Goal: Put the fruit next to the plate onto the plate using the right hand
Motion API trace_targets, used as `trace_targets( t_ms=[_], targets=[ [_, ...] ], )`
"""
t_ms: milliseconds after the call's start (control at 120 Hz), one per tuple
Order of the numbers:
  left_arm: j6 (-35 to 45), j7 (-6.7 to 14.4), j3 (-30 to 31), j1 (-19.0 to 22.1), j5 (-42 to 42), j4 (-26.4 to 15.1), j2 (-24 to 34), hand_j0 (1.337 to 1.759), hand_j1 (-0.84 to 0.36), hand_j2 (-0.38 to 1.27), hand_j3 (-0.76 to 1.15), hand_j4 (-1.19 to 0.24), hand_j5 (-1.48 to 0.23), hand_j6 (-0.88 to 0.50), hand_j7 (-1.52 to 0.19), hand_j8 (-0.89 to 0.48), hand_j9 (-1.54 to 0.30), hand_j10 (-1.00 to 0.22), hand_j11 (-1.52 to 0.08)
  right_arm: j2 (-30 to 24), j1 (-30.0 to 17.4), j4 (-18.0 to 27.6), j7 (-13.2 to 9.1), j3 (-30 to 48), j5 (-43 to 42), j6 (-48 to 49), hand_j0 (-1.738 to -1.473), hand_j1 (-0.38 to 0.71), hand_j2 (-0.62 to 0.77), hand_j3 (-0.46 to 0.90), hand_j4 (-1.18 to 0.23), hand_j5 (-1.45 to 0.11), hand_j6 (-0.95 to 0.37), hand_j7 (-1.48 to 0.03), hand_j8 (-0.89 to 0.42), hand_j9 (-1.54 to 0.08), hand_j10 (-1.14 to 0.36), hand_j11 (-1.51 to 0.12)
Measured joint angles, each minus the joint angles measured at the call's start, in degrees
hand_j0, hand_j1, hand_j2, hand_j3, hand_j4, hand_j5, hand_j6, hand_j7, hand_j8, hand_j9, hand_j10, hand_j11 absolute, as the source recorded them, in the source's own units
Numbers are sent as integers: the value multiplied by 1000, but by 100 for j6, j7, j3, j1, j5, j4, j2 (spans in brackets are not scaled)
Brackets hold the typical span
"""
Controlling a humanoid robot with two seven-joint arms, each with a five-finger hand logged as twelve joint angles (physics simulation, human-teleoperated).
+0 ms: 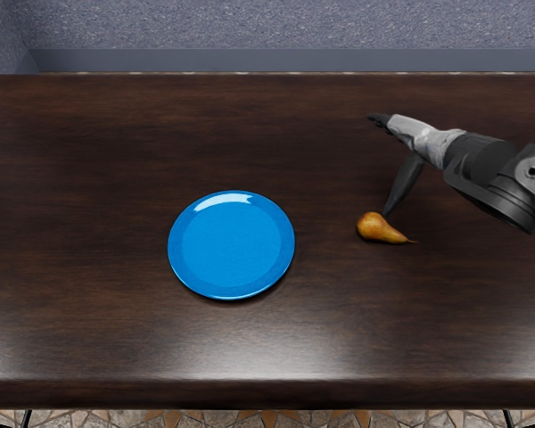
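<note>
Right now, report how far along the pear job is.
Done: nothing yet; the pear lies on the table, right of the plate and apart from it. In hand: the right hand hovers just beyond the pear, fingers spread, holding nothing. Left: grasp the pear, lift it, set it on the plate.

A dark brown wooden tabletop (116, 134) fills most of the frame, its grain running left to right and its polished surface carrying a soft pale sheen toward the lower middle. Behind its far edge, across the top of the frame, stands a speckled grey-blue wall (294, 22) with a plain, darker band (294, 60) along its foot. In the upper left a second wall meets it at a corner. Along the bottom edge shows a floor (250, 417) of irregular stone-patterned pieces, with thin dark legs (25, 417) at lower left and lower right
</note>
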Motion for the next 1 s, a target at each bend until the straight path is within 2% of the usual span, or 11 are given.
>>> trace_targets(
  t_ms=[225,342,742,1000],
  targets=[
    [1,0,0,0,0,0,0,1658,349,0,0,0,0,0,0,0,0,0,0,108,-51,7,-1,-344,-258,-402,-1658,-301,-6,0,-43,-53,-45,-53,-44,-53,-43,-53],
    [1,0,0,0,-2,0,0,1658,349,0,0,0,0,0,0,0,0,0,0,67,-87,179,-1,-447,-249,-440,-1658,-280,-10,0,-61,-77,-63,-76,-62,-77,-61,-77],
    [1,0,0,0,-1,0,0,1658,349,0,0,0,0,0,0,0,0,0,0,125,-452,243,-1,-530,-388,-773,-1658,-94,-40,0,-216,-278,-218,-278,-217,-278,-216,-278],
    [1,0,0,0,-1,0,0,1658,349,0,0,0,0,0,0,0,0,0,0,130,-631,454,-1,-540,-402,-801,-1658,-25,-52,0,-274,-353,-276,-353,-275,-353,-274,-353]
  ],
)
